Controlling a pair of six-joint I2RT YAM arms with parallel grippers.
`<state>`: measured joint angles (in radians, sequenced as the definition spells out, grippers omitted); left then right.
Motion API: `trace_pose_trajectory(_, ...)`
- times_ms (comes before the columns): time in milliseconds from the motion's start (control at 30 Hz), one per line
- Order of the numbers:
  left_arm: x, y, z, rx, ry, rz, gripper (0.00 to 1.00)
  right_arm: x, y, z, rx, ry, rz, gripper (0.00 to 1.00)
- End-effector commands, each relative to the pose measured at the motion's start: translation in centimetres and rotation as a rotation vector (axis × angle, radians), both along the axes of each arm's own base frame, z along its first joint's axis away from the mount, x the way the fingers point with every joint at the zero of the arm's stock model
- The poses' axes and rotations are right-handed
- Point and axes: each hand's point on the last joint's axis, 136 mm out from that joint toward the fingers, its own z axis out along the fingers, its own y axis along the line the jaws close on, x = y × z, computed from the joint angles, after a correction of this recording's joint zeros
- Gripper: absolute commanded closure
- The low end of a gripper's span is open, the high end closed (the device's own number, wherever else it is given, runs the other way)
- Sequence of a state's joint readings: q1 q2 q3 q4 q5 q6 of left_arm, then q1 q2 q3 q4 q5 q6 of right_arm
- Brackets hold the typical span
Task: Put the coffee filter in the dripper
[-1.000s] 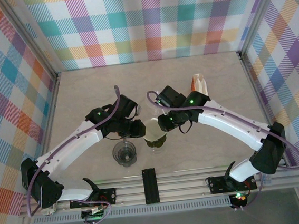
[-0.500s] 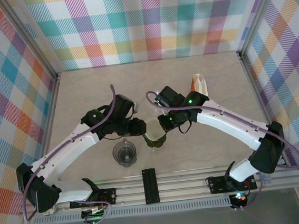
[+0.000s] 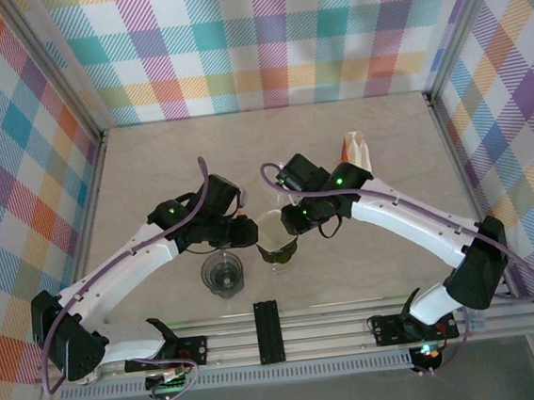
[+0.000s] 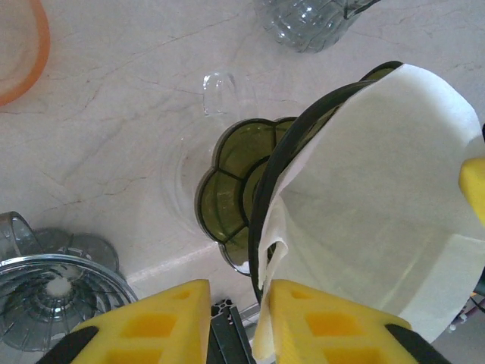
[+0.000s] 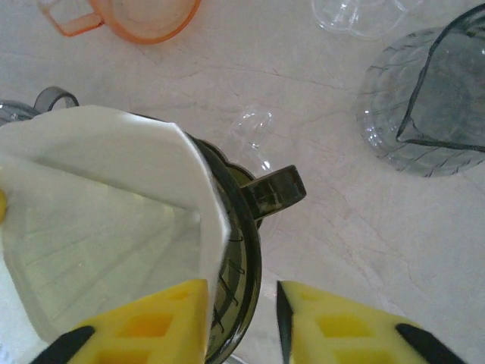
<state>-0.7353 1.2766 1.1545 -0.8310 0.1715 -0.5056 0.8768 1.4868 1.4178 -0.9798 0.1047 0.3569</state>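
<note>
1. The filter (image 5: 98, 220) sits in the mouth of the dripper (image 5: 273, 189), directly ahead of both grippers. It leans and stands proud of the rim, so I'd call it only loosely placed, not bedded against the wall.
2. The left gripper (image 4: 239, 292) is released, with a clear gap between its jaws. A lower corner of the filter hangs into that gap and lies against the inner face of one finger. If this gripper backs away along the paper, the foam could catch that corner and drag the filter out again.
3. The right gripper (image 5: 241, 288) is also released. Its jaws straddle the dripper's rim and the filter's edge without pinching either. A sideways pull-out from here could hook the rim and tilt the dripper.
4. The paper looks light and springy. With nothing clamping it, the folds may spring open and lift it further, or flop it over the rim onto the surface (image 4: 114, 114).
5. The dripper stands on a narrow base, so a bump from either gripper might topple it. A glass carafe (image 3: 222, 272) stands close beside the left gripper, within easy reach of a careless swing.
</note>
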Motion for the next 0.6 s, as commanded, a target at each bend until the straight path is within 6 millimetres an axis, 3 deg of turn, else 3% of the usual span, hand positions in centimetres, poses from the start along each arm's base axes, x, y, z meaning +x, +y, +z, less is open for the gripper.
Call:
trace_pose_trajectory(0, 0.0, 0.3, -0.2, -0.012, 0.007, 0.015, 0.7, 0.7, 0.7, 0.7, 0.028, -0.013, -0.009, 0.46)
trace_pose_trajectory(67, 0.1, 0.2, -0.2, -0.014, 0.008, 0.015, 0.7, 0.8, 1.2, 0.9, 0.039, -0.01, -0.002, 0.36)
trace_pose_trajectory(133, 0.1, 0.2, -0.3, -0.012, 0.01, 0.015, 0.7, 1.0, 1.6, 0.6, 0.038, -0.001, 0.005, 0.31)
trace_pose_trajectory(567, 0.0, 0.1, -0.6, -0.019, 0.015, 0.016, 0.69, 0.8, 2.3, -4.3, -0.055, 0.107, 0.031, 0.27)
